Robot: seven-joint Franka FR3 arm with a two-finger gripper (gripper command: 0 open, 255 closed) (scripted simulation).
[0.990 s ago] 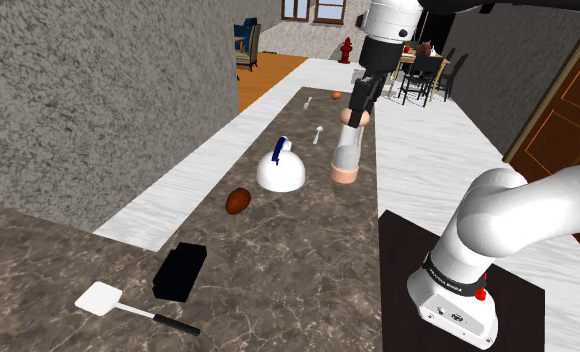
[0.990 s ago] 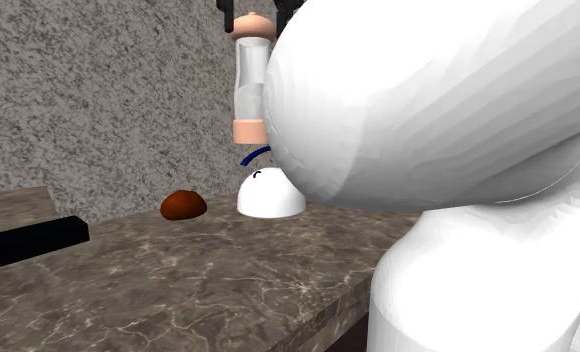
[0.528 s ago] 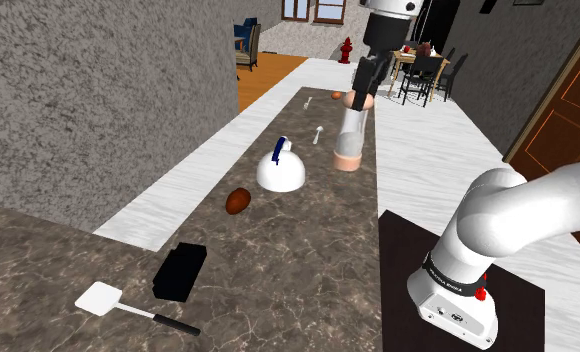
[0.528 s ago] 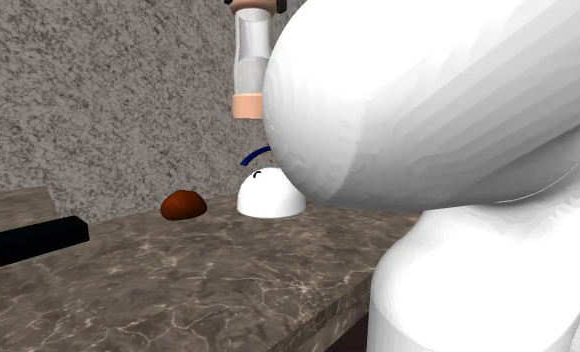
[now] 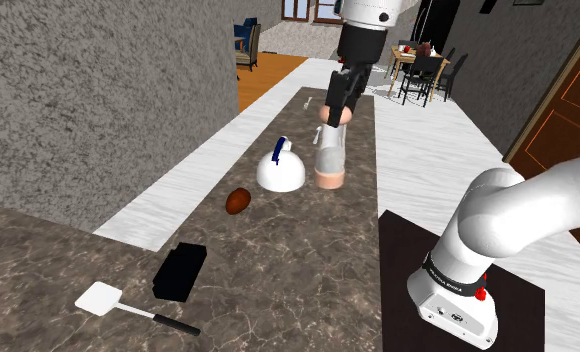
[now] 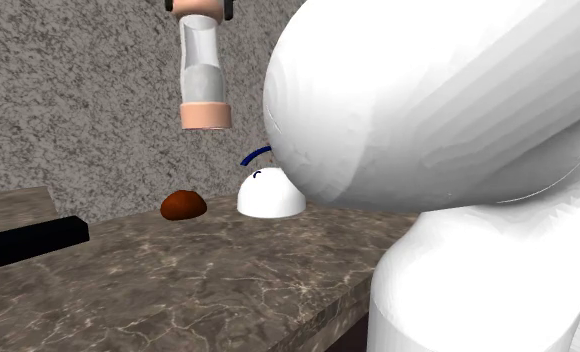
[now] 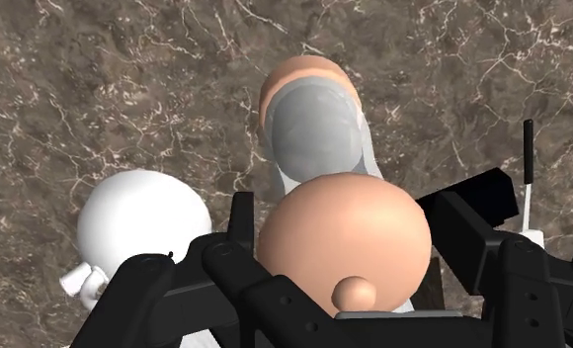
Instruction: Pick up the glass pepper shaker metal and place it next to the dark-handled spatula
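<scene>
A dark brown marbled countertop is seen running away from the stand. It is bounded on the shoulder view's left by a pale marbled strip and a rough grey wall, and on its right by the dark stand top.

Bare counter is left between the flat black box and the stand, and more between the box and the small brown oval lump.

The white-bladed, dark-handled spatula is laid flat near the shoulder view's lower left, just beside the box, well apart from the gripper.

The pepper shaker, a clear glass cylinder with peach-coloured caps at both ends, is held upright in the air. Its top cap is clamped between the fingers of the all-black gripper.

In the second exterior view the shaker is seen hanging clear of the counter, its bottom cap above the level of the white dome with a blue handle. In the shoulder view it is placed just beside that dome's right.

In the wrist view the round top cap is gripped from both sides by the gripper, with the glass body pointing down at the bare marble.
</scene>
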